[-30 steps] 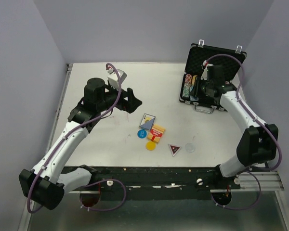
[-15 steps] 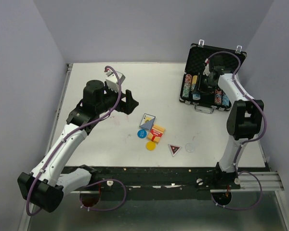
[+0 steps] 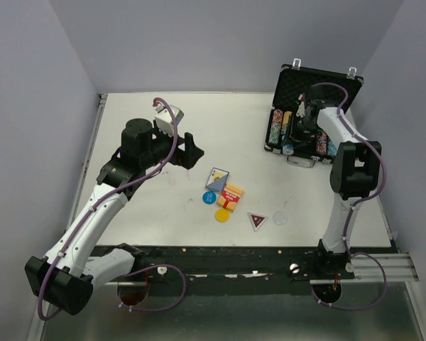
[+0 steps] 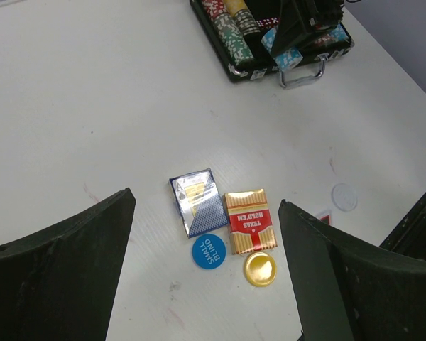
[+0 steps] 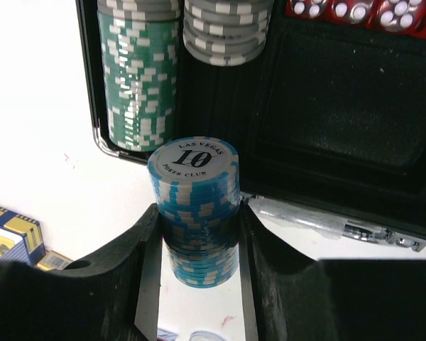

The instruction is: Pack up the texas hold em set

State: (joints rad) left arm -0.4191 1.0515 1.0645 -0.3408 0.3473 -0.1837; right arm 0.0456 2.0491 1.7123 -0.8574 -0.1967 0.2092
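The black briefcase (image 3: 319, 82) lies open at the far right, with rows of chips (image 3: 275, 128) in its foam tray (image 5: 341, 106). My right gripper (image 5: 199, 213) is shut on a stack of light-blue chips (image 5: 195, 192), held over the case's front edge beside the silver handle (image 5: 341, 224). From above, this gripper (image 3: 296, 141) hangs at the case's front. A blue card deck (image 4: 197, 202), a red-gold deck (image 4: 250, 220), a blue "small blind" disc (image 4: 208, 251) and a yellow disc (image 4: 260, 268) lie mid-table. My left gripper (image 4: 206, 202) hovers open above them, holding nothing.
A red triangular button (image 3: 257, 220) and a pale round disc (image 3: 280, 217) lie near the front edge. Green chips (image 5: 138, 78) and grey chips (image 5: 224, 28) fill the case's left slots. Red dice (image 5: 355, 8) sit at its back. Walls close in behind and to both sides.
The right arm has folded upright, its elbow swinging in from the lower right. Its gripper stays at the case's front, still holding the blue chips. The left arm has barely shifted.
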